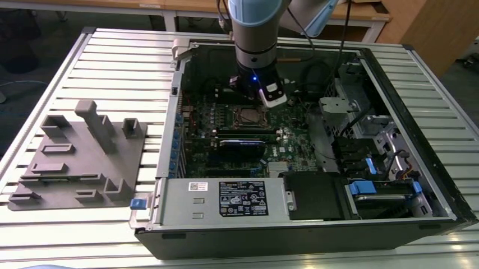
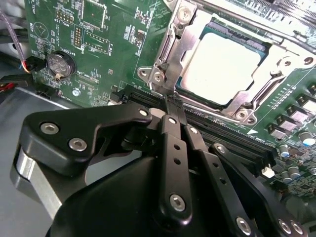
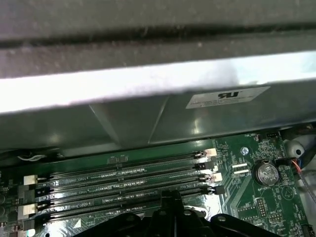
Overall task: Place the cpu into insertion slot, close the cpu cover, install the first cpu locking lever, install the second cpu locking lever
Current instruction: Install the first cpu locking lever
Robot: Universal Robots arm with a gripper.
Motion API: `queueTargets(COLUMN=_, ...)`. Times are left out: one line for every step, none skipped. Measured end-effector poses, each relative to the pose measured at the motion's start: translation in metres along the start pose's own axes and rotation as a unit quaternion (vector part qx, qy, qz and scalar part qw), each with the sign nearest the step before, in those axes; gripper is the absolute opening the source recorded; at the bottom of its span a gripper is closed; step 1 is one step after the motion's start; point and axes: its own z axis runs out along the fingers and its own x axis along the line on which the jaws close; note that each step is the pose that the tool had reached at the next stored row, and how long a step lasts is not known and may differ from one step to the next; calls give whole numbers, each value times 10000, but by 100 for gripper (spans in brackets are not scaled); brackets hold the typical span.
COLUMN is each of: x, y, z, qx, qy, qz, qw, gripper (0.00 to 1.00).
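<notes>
Up close: black gripper [image 2: 172,104] linkage, fingers [image 2: 170,143] pressed flat together. Tips right at the end of a silver locking lever [image 2: 169,55] on the nearest corner of the insertion slot [image 2: 148,74]; can't tell if actually touching it. Just beyond the tips: cpu [image 2: 219,66] seated in the slot, cpu cover [image 2: 236,104] down flat around it. Directly under the fingers: black memory slots [image 2: 232,140], running off to both sides. Well off to one side: coin battery [image 2: 60,64] on the green motherboard [image 2: 113,44]. From the exterior view: gripper low inside the open computer case [image 1: 419,117], fingers just beside the insertion slot.
</notes>
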Motion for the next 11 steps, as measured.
queueTargets(x=0, y=-2, z=2, qx=8, qy=-6, qz=-3, qw=10000, gripper=11)
queueTargets(x=0, y=-3, z=5, qx=15, qy=-13, qz=-5, qw=10000, gripper=11)
queueTargets(x=1, y=-5, z=7, qx=22, qy=-20, qz=-8, qw=10000, gripper=11)
queueTargets(x=1, y=-7, z=11, qx=27, qy=-26, qz=-10, qw=10000, gripper=11)
queueTargets(x=1, y=-9, z=15, qx=32, qy=-32, qz=-13, qw=10000, gripper=11)
queueTargets(x=1, y=-9, z=24, qx=29, qy=-41, qz=-15, qw=10000, gripper=11)
queueTargets(x=2, y=-11, z=30, qx=29, qy=-44, qz=-16, qw=10000, gripper=11)
queueTargets(x=3, y=-13, z=32, qx=31, qy=-46, qz=-17, qw=10000, gripper=11)
queueTargets(x=3, y=-13, z=32, qx=33, qy=-45, qz=-17, qw=10000, gripper=11)
queueTargets(x=3, y=-14, z=32, qx=33, qy=-45, qz=-17, qw=10000, gripper=11)
queueTargets(x=3, y=-13, z=31, qx=34, qy=-45, qz=-17, qw=10000, gripper=11)
